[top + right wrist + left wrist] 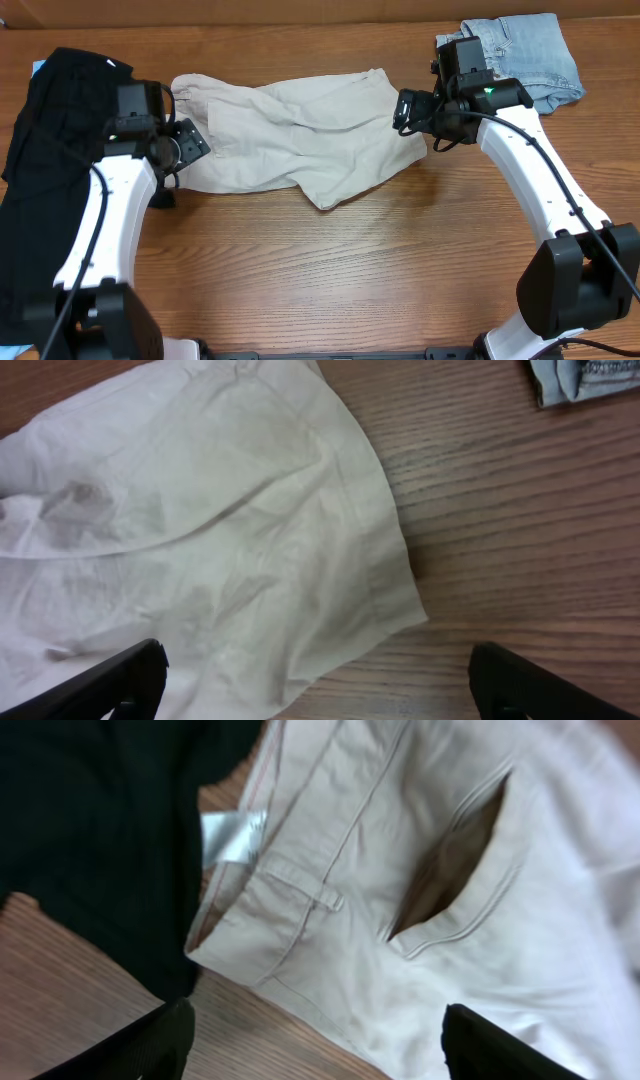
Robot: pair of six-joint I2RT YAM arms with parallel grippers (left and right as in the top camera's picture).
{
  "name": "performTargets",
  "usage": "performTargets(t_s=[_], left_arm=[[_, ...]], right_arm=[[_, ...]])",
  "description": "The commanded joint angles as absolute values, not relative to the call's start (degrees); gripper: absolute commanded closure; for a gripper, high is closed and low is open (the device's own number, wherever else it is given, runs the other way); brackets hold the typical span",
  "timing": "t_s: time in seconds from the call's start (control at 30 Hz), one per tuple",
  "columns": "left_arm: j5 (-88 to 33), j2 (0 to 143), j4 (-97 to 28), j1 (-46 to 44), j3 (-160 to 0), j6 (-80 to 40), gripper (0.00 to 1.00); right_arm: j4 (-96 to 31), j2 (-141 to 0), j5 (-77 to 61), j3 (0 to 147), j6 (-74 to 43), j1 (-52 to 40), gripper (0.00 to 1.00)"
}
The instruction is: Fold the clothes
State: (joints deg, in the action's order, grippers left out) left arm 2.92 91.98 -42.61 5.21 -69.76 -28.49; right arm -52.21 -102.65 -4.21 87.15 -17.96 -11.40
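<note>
The cream khaki shorts point(300, 135) lie spread and wrinkled across the far middle of the table, waistband to the left. In the left wrist view I see the waistband point(300, 900), a belt loop, a pocket opening and a small white label point(232, 837). My left gripper point(315, 1045) is open and empty over the waistband corner point(185, 145). My right gripper point(315, 685) is open and empty over the shorts' leg hem point(385, 570), at the right end of the shorts point(410, 110).
A large black garment point(45, 170) lies along the left edge, touching the waistband point(90, 830). A light-blue denim piece point(530, 55) lies at the far right corner point(585, 380). Bare wood table point(350, 270) fills the front half.
</note>
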Motion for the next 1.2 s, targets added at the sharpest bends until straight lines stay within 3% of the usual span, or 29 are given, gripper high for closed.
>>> performTargets(t_s=[0.0, 0.13, 0.2, 0.23, 0.3, 0.33, 0.4, 0.5, 0.83, 1.0, 1.07, 1.13, 1.17], left_arm=[[3.70, 97.54, -40.69, 4.86, -68.75, -26.76, 0.22], [6.90, 103.39, -37.08, 4.86, -68.77, -26.76, 0.24], [7.73, 106.06, -35.42, 4.93, -68.77, -26.76, 0.27], [7.92, 106.94, -35.05, 4.93, -68.77, -26.76, 0.34], [7.90, 108.09, -35.20, 4.91, -68.77, -26.76, 0.74], [7.90, 108.38, -35.73, 4.91, -68.77, -26.76, 0.84], [7.90, 108.64, -37.52, 4.91, -68.77, -26.79, 0.96], [7.90, 108.64, -41.85, 4.91, -68.77, -26.79, 0.96], [7.92, 108.64, -56.53, 4.91, -68.77, -26.76, 0.96], [7.99, 108.64, -56.25, 4.91, -68.77, -26.79, 0.96], [7.90, 108.64, -55.00, 4.91, -68.77, -26.79, 0.96], [7.86, 108.64, -54.00, 4.91, -68.77, -26.81, 0.90], [7.88, 108.64, -53.67, 4.91, -68.77, -26.92, 0.81]], right_arm=[[-52.31, -102.13, -4.62, 87.33, -18.15, -11.51, 0.00], [-52.42, -102.13, -6.04, 87.33, -18.15, -11.53, 0.04], [-52.12, -102.15, -6.28, 87.24, -18.15, -11.57, 0.14], [-51.68, -102.15, -6.31, 87.00, -18.15, -11.57, 0.22], [-50.39, -102.17, -6.31, 85.97, -18.15, -11.57, 0.41], [-49.82, -102.28, -6.33, 85.45, -18.17, -11.57, 0.49], [-49.19, -102.74, -6.59, 84.62, -18.17, -11.57, 0.61], [-48.51, -103.59, -7.60, 83.50, -18.15, -11.57, 0.72], [-46.35, -105.03, -7.60, 80.55, -17.93, -11.57, 0.73], [-44.66, -108.25, -9.80, 80.53, -15.88, -11.57, 0.73], [-42.39, -110.98, -12.82, 80.53, -13.21, -11.57, 0.79], [-40.64, -112.75, -13.96, 80.53, -11.49, -11.57, 0.83], [-39.55, -113.65, -14.31, 80.53, -10.52, -11.60, 0.85]])
